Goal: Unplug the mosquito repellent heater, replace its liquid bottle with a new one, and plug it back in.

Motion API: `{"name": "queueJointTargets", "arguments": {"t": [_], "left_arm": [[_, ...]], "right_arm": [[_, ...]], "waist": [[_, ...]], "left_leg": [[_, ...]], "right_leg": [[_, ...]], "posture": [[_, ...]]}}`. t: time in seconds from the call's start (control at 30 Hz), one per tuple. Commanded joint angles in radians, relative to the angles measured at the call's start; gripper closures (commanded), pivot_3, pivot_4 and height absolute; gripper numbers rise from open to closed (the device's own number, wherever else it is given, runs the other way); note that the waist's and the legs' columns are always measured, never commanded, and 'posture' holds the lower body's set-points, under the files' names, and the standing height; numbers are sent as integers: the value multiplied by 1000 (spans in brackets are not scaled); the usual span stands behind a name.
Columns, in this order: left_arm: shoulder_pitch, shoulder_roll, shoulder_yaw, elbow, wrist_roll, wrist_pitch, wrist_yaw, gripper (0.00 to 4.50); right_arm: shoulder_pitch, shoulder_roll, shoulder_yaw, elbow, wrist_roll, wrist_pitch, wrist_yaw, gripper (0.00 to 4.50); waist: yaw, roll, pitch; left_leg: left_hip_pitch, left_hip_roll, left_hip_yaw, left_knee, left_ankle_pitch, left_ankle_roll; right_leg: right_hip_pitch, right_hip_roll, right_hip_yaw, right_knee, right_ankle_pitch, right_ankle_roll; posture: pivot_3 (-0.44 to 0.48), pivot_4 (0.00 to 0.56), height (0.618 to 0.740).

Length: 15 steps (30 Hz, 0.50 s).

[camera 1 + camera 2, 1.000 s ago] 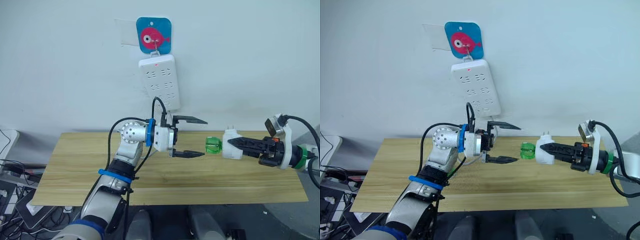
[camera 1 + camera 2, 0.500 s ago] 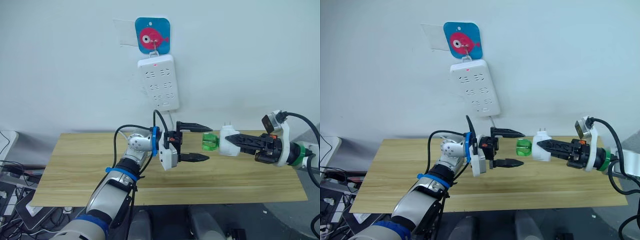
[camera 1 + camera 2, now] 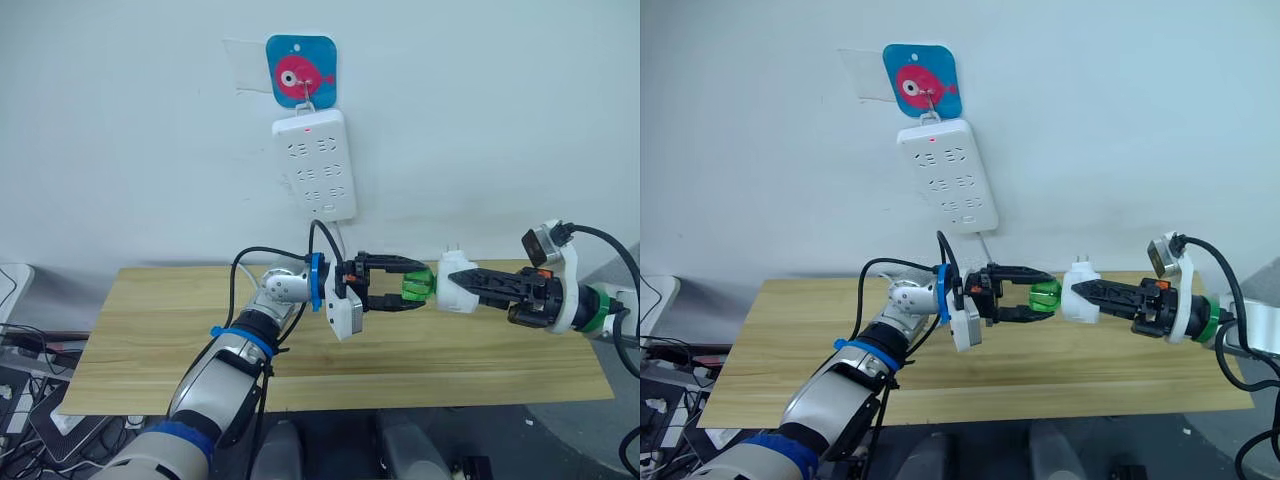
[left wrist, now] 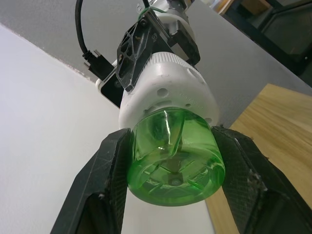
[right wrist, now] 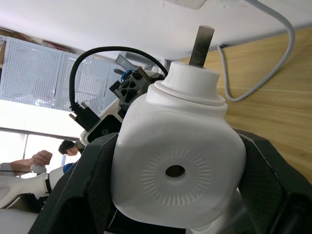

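Note:
The white mosquito repellent heater hangs above the wooden table with my right gripper shut on its body and its prongs pointing up. Its round vent ring faces the right wrist camera. The green liquid bottle sticks out of the heater toward my left arm. My left gripper is shut on that bottle, one finger pressed to each side of it.
The white multi-socket power strip hangs on the wall under a blue fish plaque, a red light lit near its top. Its cable drops to the table behind my grippers. A person shows far behind in the right wrist view.
My left gripper moved right to the green bottle and closed on it; it was open a second ago. The right gripper brought the heater slightly left and up.

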<state>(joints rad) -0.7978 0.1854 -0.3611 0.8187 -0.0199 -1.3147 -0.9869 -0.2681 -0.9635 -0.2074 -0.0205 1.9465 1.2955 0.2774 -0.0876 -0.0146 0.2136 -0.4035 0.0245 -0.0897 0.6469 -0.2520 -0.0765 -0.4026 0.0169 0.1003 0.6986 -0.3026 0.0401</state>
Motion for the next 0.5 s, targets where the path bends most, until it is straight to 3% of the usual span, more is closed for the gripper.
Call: {"name": "queueJointTargets", "arguments": {"t": [0.03,0.07,0.13,0.17,0.23,0.27,0.33,0.4,0.5], "left_arm": [[-8,6,-29,-17,-46,26,6,2252],[-5,6,-39,-25,-77,53,-12,2252],[32,3,-66,-119,-250,274,-154,2252],[51,4,-67,-180,-328,459,-206,2252],[68,53,-81,-369,-515,1012,-254,2252],[59,97,-87,-462,-638,1341,-242,2252],[37,151,-74,-563,-807,1790,-208,2252],[4,185,-57,-568,-910,2126,-192,2252],[-31,173,-25,-490,-950,2406,-146,2252]], "right_arm": [[-7,-3,-31,-34,26,3,20,1384],[-7,-4,-31,-34,26,5,21,1384],[-5,-16,-26,-36,26,7,20,1384],[-4,-24,-23,-37,26,10,21,1384],[13,-60,-14,-62,26,19,20,1384],[25,-77,-8,-73,26,23,24,1384],[39,-95,2,-82,26,22,30,1384],[42,-102,14,-88,26,14,32,1384],[35,-106,34,-100,22,-7,22,1384]], "waist": [[0,0,0],[0,0,0],[-1,0,0],[-3,0,0],[-7,1,0],[-10,1,0],[-19,1,0],[-25,1,0],[-29,1,0]], "left_leg": [[0,0,0,0,0,0],[0,0,0,0,0,0],[0,0,0,0,0,0],[0,0,0,0,0,0],[0,1,-1,0,0,0],[-1,1,-2,0,0,0],[-4,3,-7,2,0,0],[-4,1,-9,2,0,0],[-4,1,-10,3,0,0]], "right_leg": [[0,0,0,0,0,0],[0,0,0,0,0,0],[0,0,0,0,0,0],[0,0,0,0,0,0],[0,0,-1,0,0,0],[0,0,-1,1,0,0],[-1,0,-5,1,0,0],[-1,1,-8,1,0,0],[0,2,-8,1,0,0]], "posture": [[-111,183,740],[-111,183,740],[-111,183,740],[-111,183,740],[-107,187,740],[-103,186,740],[-103,186,740],[-103,186,740],[-100,187,740]]}}
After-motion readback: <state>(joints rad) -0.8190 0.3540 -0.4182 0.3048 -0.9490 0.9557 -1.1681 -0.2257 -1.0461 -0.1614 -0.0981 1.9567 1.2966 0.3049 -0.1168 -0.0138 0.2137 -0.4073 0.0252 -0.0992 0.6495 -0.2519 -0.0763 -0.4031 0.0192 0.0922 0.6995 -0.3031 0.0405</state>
